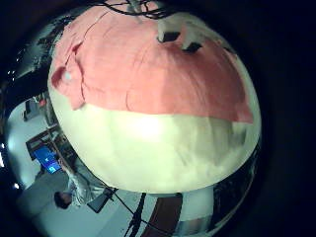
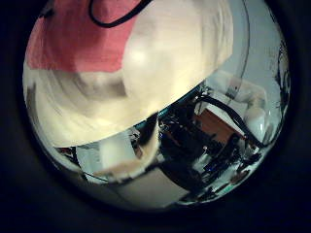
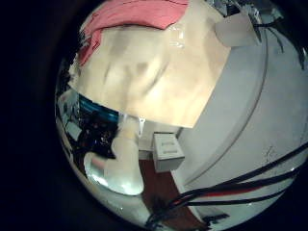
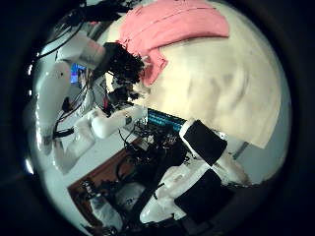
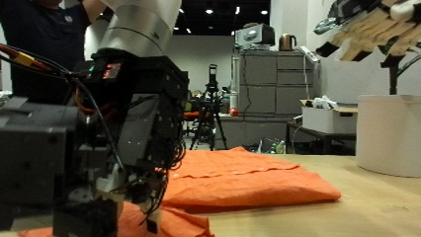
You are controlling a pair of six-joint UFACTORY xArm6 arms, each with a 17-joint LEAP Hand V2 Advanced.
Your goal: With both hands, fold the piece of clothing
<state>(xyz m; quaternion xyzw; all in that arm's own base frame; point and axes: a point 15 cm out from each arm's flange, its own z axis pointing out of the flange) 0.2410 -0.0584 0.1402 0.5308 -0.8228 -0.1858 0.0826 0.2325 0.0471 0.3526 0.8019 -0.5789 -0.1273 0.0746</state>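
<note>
An orange piece of clothing lies flat on the pale table, with a folded layer on top. My left hand is low at its near edge, and its fingers hang down fairly straight onto the cloth. The right thumb side palm view shows that hand at the cloth's edge. My right hand is raised high above the table, away from the cloth, with relaxed fingers that hold nothing. The cloth also shows in the left little finger side palm view, the left thumb side palm view and the right little finger side palm view.
A white cylinder stands on the table on the side below my right hand. Bare table lies between it and the cloth. A white box sits off the table's edge. Grey cabinets stand behind the table.
</note>
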